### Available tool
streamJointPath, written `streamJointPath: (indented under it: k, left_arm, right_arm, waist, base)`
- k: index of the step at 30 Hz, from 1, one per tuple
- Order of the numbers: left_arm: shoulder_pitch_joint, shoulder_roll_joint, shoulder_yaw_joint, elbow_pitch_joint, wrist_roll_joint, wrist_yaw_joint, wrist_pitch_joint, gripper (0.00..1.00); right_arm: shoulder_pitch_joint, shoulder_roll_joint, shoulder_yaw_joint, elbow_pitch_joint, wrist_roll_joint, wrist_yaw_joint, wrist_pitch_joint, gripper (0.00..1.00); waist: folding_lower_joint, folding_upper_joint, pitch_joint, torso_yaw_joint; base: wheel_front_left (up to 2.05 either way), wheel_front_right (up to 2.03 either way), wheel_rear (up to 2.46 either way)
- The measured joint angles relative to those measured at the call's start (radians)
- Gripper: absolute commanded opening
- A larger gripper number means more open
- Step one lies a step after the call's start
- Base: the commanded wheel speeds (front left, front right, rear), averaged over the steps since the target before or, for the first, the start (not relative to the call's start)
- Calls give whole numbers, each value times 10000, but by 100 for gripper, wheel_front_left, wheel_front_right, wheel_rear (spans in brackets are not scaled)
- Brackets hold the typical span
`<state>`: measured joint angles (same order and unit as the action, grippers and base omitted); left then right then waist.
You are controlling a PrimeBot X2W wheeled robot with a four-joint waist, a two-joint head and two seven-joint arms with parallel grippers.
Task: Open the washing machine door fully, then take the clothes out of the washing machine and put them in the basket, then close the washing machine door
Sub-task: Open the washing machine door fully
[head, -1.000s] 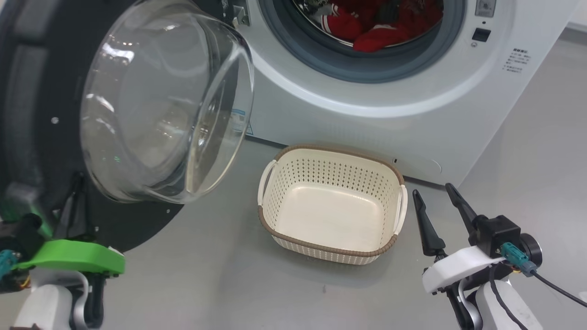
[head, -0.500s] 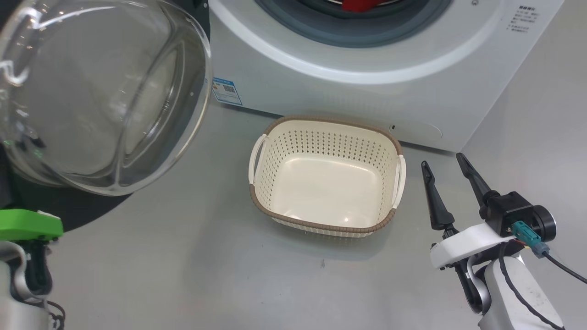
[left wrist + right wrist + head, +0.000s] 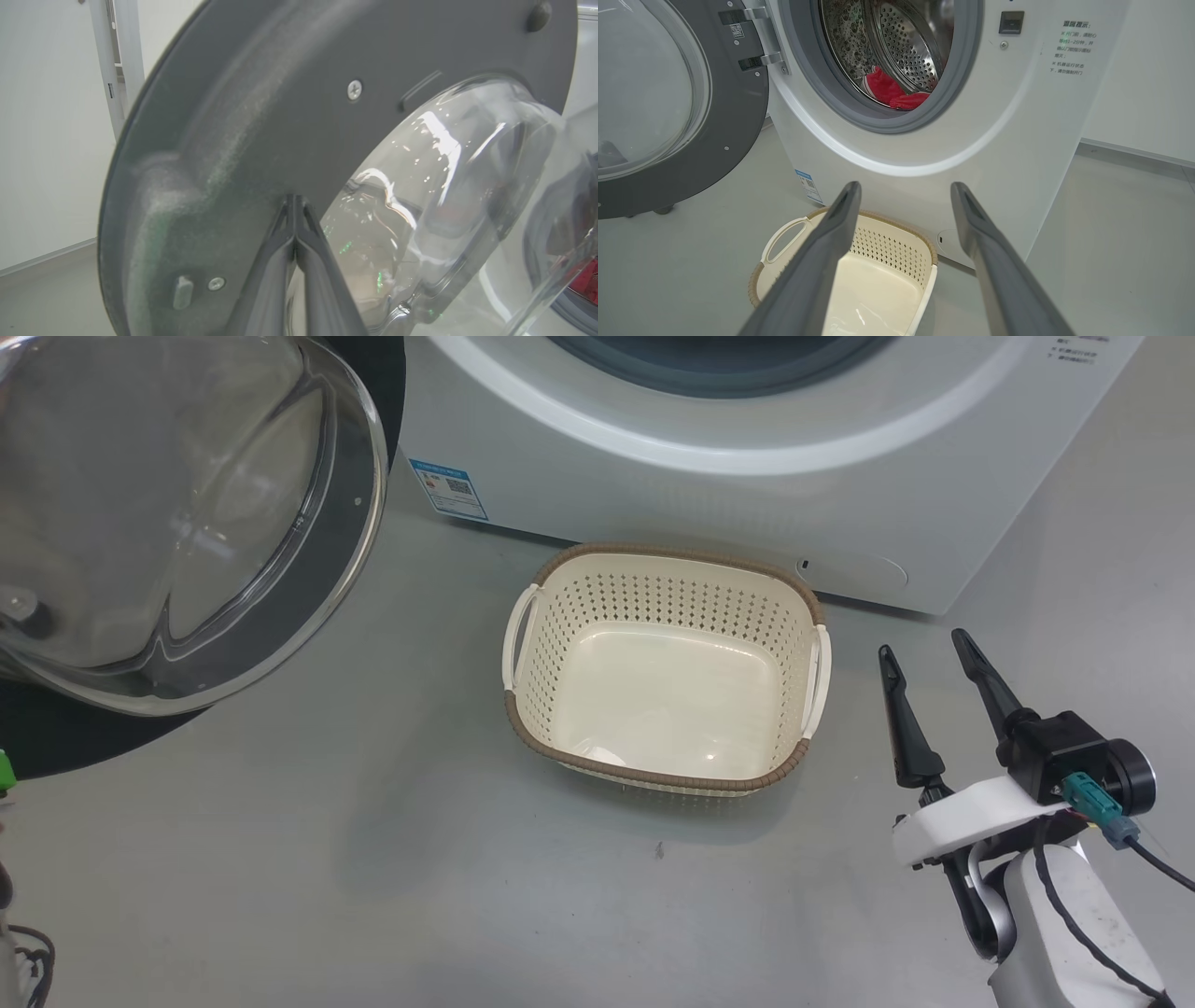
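Head view looks steeply down on the basket (image 3: 665, 553). Left wrist view sits close against the washing machine door (image 3: 261, 116). Right wrist view, low, faces the washing machine (image 3: 1017, 116), sharing basket and door with head view.

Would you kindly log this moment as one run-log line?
washing machine door: open | clothes: inside washing machine | basket: empty | left pincer: shut, at door | right pincer: open, empty

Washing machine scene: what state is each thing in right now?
door: open wide.
washing machine: drum exposed.
clothes: red, lying in the drum.
basket: upright on floor, empty.
left tool: shut, tips by the door's inner face.
right tool: open, empty, beside the basket.
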<state>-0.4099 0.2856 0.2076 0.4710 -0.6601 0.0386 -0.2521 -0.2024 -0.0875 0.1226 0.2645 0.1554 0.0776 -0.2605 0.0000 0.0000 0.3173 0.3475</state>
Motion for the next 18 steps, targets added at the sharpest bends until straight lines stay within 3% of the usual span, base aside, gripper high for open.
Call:
streamJointPath:
  k: [10,18]
  left_arm:
    - [-43,-35,144,58,403,-219,-2,0]
    - [295,-238,29,-594,1383,-362,-2,0]
  right_arm:
    - [-9,8,-33,29,-100,4,0,100]
    - [-10,98,48,107,-128,35,0,100]
  waist:
    - [0,0,-79,31]
    - [0,0,-323,-43]
  base:
    - [0,0,0]
    - [0,0,0]
